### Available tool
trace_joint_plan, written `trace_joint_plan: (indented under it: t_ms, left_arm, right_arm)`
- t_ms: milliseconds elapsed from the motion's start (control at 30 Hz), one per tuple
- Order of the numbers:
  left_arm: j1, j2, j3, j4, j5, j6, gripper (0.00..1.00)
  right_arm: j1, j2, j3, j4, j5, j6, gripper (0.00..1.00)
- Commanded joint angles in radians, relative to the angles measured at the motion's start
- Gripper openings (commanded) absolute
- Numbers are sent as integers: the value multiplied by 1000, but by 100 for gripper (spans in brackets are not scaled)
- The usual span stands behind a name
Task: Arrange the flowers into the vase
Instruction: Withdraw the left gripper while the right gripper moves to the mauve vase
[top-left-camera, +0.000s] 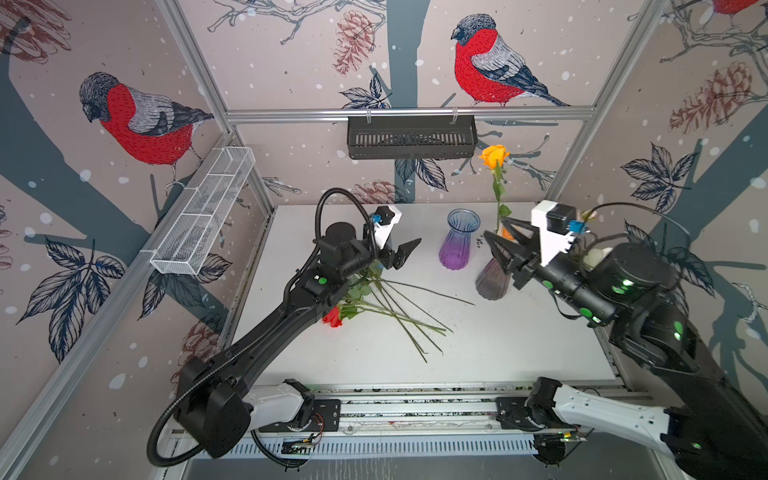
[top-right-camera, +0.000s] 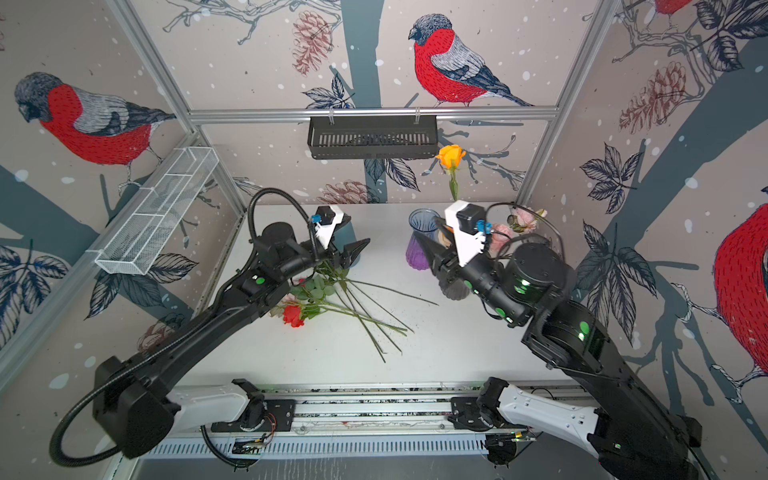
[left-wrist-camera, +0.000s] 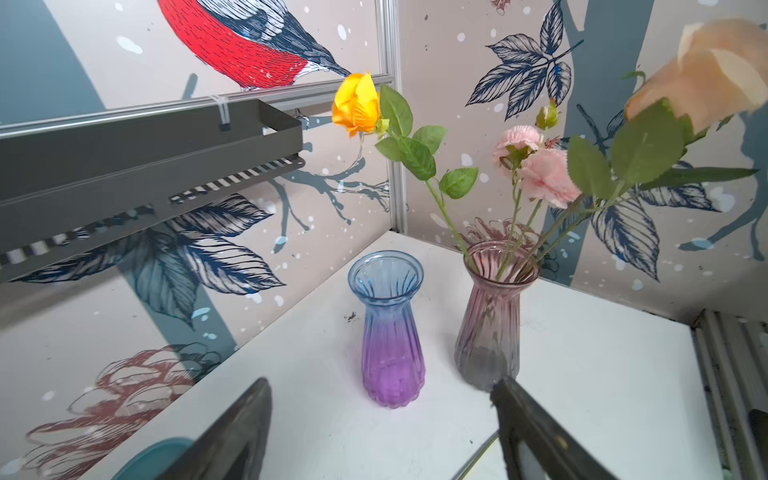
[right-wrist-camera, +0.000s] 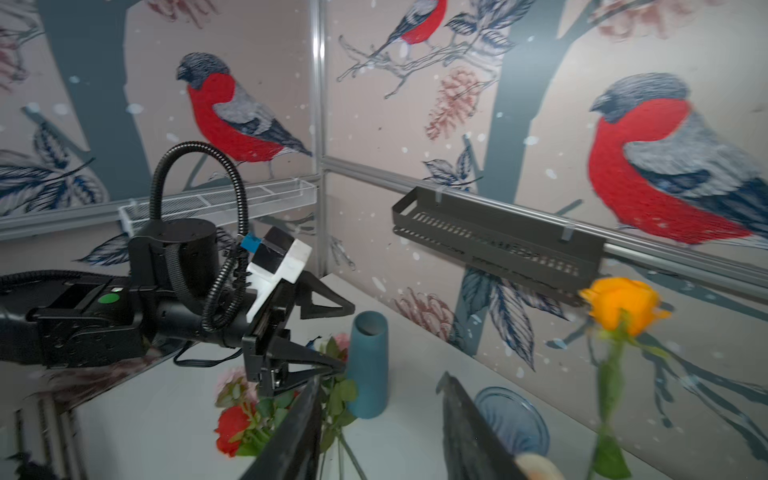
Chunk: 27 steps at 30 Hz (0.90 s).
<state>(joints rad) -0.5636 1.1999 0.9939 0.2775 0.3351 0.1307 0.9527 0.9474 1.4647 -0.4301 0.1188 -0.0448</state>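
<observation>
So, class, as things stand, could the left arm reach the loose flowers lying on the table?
Probably yes. The left gripper is open and empty, and the loose flowers lie just below that arm's wrist, stems uncovered. Only the teal vase beside the gripper stands close.

Blurred orange rose (right-wrist-camera: 622, 305) in the right wrist view, its stem smeared. Peach rose (left-wrist-camera: 706, 70) soft and cut off by the left wrist view's edge. Smoky pink vase (top-left-camera: 492, 284) with its neck hidden behind the right gripper (top-left-camera: 495, 227) in a top view (only the base showing). Heads of the loose flowers (top-left-camera: 365, 299) mostly covered by the left arm (top-left-camera: 291, 307). Teal vase (left-wrist-camera: 145, 461) cropped to a sliver in the left wrist view.
</observation>
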Motion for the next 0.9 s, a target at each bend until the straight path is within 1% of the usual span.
trace_joint_plan:
  t_ms: [0, 33, 100, 200, 300, 400, 433, 467, 533, 567, 600, 667, 733, 800, 867]
  left_arm:
    - [5, -73, -83, 189, -222, 63, 83]
    - [8, -89, -102, 217, -273, 59, 85]
    - [16, -109, -108, 227, -333, 55, 85]
    - [27, -136, -123, 247, -403, 53, 87]
    - [46, -158, -144, 278, -416, 49, 88]
    - [72, -152, -141, 280, -393, 21, 89]
    - [82, -146, -138, 278, -379, 8, 89]
    - [90, -142, -138, 277, -366, -6, 89]
    - [101, -136, -138, 281, -348, -21, 89]
    - [103, -134, -137, 280, -343, -23, 89]
    - [106, -133, -136, 279, -339, -23, 89]
    - [110, -127, -128, 268, -322, -20, 89]
    - [112, -124, -123, 259, -313, -20, 89]
    - [114, -123, -123, 260, -308, -20, 89]
    - [114, -122, -123, 260, -302, -23, 89]
  right_arm:
    - [68, 136, 60, -84, -250, 13, 48]
    - [88, 182, 68, -105, -269, 17, 49]
    - [100, 240, 44, -106, -321, 41, 51]
    - [98, 252, -102, 0, -336, 137, 52]
    - [98, 263, -271, 91, -314, 245, 52]
    - [97, 291, -482, 240, -291, 367, 56]
    - [95, 300, -547, 281, -263, 405, 57]
    - [94, 330, -600, 315, -212, 443, 58]
    - [91, 346, -700, 386, -84, 497, 61]
    - [88, 337, -762, 439, -5, 528, 64]
    - [84, 318, -819, 493, 47, 550, 65]
    - [73, 243, -965, 646, 135, 578, 69]
    - [63, 167, -1092, 761, 235, 614, 80]
    - [54, 95, -1196, 859, 324, 620, 87]
    - [43, 17, -1279, 934, 415, 612, 91]
